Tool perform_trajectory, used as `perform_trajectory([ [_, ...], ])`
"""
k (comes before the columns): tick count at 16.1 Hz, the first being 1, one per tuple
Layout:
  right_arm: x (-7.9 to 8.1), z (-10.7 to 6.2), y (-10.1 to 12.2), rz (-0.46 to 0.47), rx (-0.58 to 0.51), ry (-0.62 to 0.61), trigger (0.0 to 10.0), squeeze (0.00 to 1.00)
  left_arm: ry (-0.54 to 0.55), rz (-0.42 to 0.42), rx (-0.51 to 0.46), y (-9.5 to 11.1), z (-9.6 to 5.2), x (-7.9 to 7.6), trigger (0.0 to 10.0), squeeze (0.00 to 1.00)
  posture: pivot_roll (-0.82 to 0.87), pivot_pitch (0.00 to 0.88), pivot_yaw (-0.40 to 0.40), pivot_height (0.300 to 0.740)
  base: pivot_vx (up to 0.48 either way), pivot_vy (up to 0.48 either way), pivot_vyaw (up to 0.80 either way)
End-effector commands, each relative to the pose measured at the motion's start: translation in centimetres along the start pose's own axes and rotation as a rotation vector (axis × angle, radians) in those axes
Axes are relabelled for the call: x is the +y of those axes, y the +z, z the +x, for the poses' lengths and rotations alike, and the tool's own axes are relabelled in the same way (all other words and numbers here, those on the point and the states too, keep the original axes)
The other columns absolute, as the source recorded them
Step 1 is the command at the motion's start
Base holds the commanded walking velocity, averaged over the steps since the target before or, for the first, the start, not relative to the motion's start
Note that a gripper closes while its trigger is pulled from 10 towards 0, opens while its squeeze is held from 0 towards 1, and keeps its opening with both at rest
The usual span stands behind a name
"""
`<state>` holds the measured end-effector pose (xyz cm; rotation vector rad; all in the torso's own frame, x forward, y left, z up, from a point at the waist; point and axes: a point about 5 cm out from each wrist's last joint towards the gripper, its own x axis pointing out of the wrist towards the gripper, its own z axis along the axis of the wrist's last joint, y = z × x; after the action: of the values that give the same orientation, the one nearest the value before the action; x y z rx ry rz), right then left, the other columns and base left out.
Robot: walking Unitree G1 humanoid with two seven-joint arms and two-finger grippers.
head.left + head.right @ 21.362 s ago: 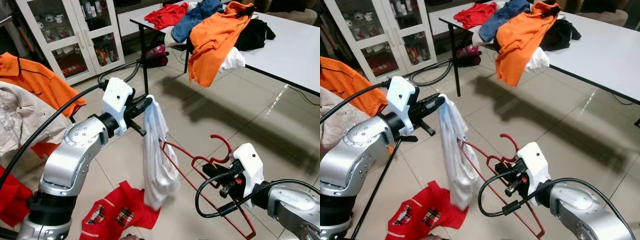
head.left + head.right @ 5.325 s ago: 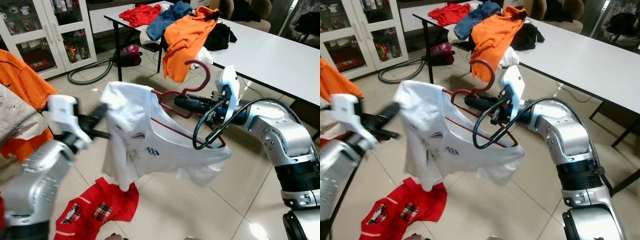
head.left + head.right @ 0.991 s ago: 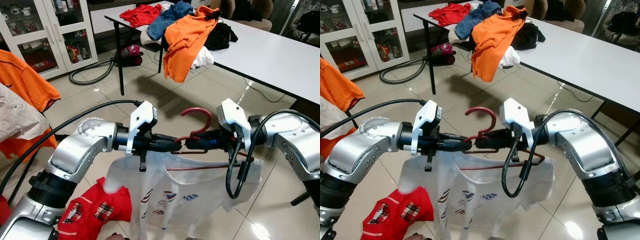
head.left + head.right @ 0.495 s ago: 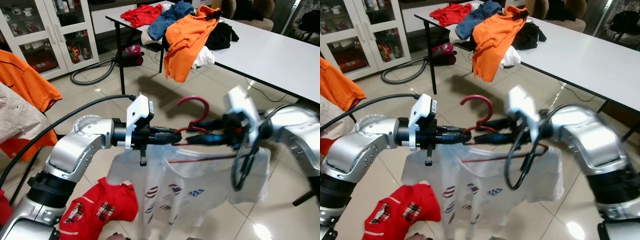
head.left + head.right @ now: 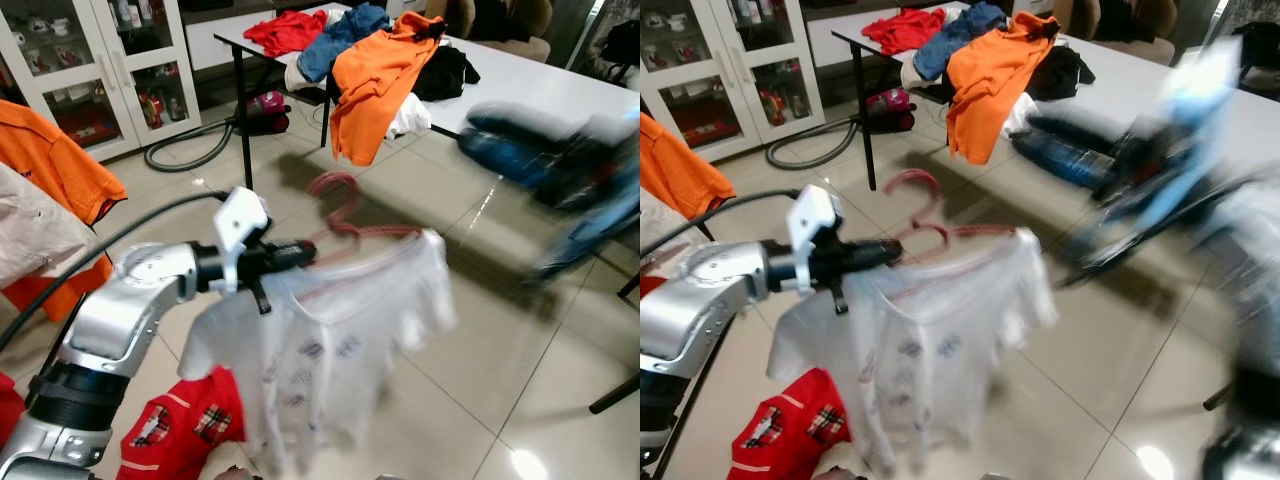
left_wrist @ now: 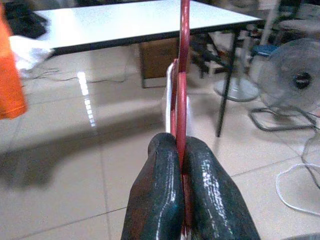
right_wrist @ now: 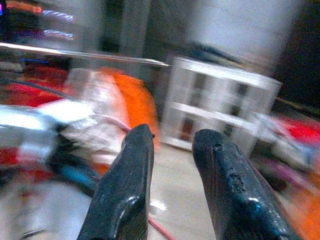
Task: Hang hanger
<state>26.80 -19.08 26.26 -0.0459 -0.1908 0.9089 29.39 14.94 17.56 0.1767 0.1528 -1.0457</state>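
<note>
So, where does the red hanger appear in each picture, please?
Left eye view: red hanger above the white shirt, held by the left gripper.
Right eye view: hanger hook centre-left.
Left wrist view: a red bar clamped between the black fingers.
Right wrist view: too blurred to identify it.
Shared landmark: the orange shirt draped on the table.

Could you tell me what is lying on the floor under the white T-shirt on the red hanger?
A red garment with plaid patches lies on the tiled floor, partly covered by the hanging white T-shirt; its covered part cannot be seen.
</note>
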Motion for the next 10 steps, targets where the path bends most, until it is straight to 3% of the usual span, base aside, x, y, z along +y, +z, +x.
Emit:
perform_trajectory([
  [1,-0.1,0.1,-1.2,-0.016,0.055,-0.108,10.0,0.0,0.025,-0.001,-0.037,0.7,-0.2,0.1,0.0,0.0,-0.14,0.0,-0.011,0.74,0.0,0.0,0.0],
  [2,-0.2,0.1,-4.3,0.015,0.122,-0.271,10.0,0.76,0.03,-0.03,-0.068,1.0,-0.4,-0.2,0.0,0.0,-0.15,0.0,-0.002,0.74,0.0,0.0,0.0],
  [3,-0.2,0.1,-6.1,0.022,0.164,-0.36,10.0,1.0,0.033,-0.043,-0.086,1.1,-0.4,-0.4,0.0,0.0,-0.15,0.0,-0.001,0.74,0.0,0.0,0.0],
  [6,-0.1,0.8,-10.9,-0.001,0.223,-0.67,10.0,1.0,0.043,-0.084,-0.13,1.5,-0.3,-1.2,0.0,0.0,-0.13,0.0,-0.004,0.74,0.0,0.0,0.0],
  [10,0.3,2.8,-12.7,0.023,0.189,-0.77,10.0,1.0,0.071,-0.086,-0.173,2.5,-0.1,-0.9,0.0,0.0,-0.11,0.0,-0.017,0.74,0.0,0.0,0.0],
])
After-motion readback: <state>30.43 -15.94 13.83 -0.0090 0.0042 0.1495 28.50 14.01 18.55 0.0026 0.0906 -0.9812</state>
